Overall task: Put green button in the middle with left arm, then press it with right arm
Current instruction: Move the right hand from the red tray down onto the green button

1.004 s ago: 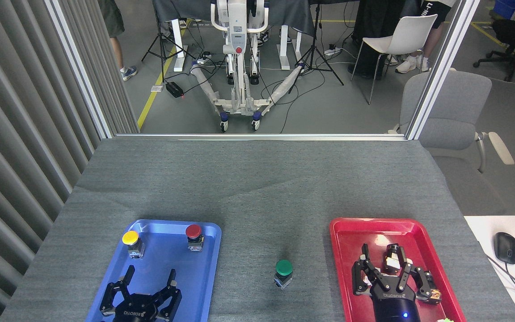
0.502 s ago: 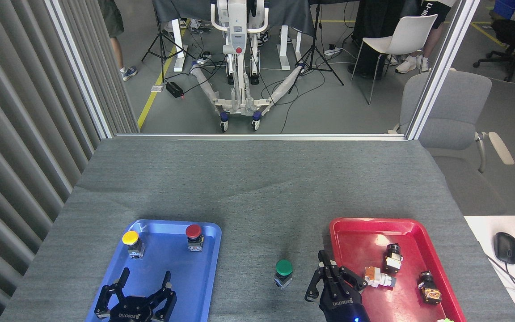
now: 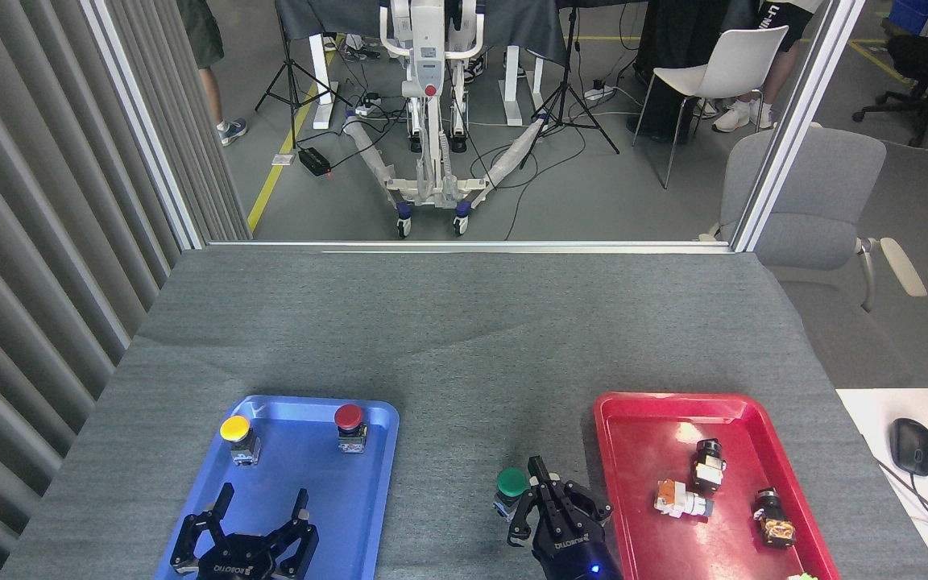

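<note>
Shifted left off red plastic tray (image 3: 633, 407): black right gripper (image 3: 543, 483), fingers pressed together, now just beside dark-green mushroom-cap button (image 3: 511, 483), upright on bare grey cloth middle (image 3: 464, 379). Black left gripper (image 3: 258, 509) spread over blue tray (image 3: 383, 419). Centre fingertips over cap, press straight down, avoid tipping.

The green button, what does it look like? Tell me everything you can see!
The green button has a round, dark green cap that looks like smooth plastic, sitting on a small grey-black block. It stands upright on the dark grey cloth, between the blue tray and the red tray. The right tool is right beside it, fingers drawn together, its tip at the cap's edge. Whether they touch cannot be told.
</note>
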